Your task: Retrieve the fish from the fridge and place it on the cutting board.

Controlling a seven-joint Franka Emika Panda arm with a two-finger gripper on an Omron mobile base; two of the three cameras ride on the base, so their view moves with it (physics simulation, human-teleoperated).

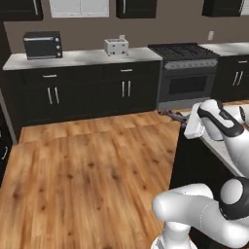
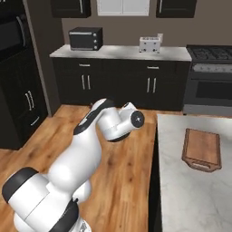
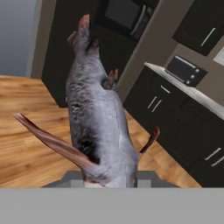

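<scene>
The fish point(image 3: 98, 113), grey with reddish-brown fins and tail, stands up out of my gripper point(image 3: 109, 178), which is shut on its lower body. In the left base view the fish point(image 1: 171, 115) pokes out leftward from the gripper point(image 1: 183, 119), beside the island's corner and over the wooden floor. The cutting board point(image 2: 202, 147), a reddish-brown slab with a handle slot, lies on the grey island counter point(image 2: 176, 190) to the right of my arm. The fridge is out of view.
A stove point(image 1: 187, 73) stands at the back right. The far counter point(image 1: 82, 58) carries a black toaster oven point(image 1: 43, 44) and a white toaster point(image 1: 116, 46). A tall black cabinet wall point(image 2: 18, 90) stands at the left. Wooden floor point(image 1: 87, 170) lies open.
</scene>
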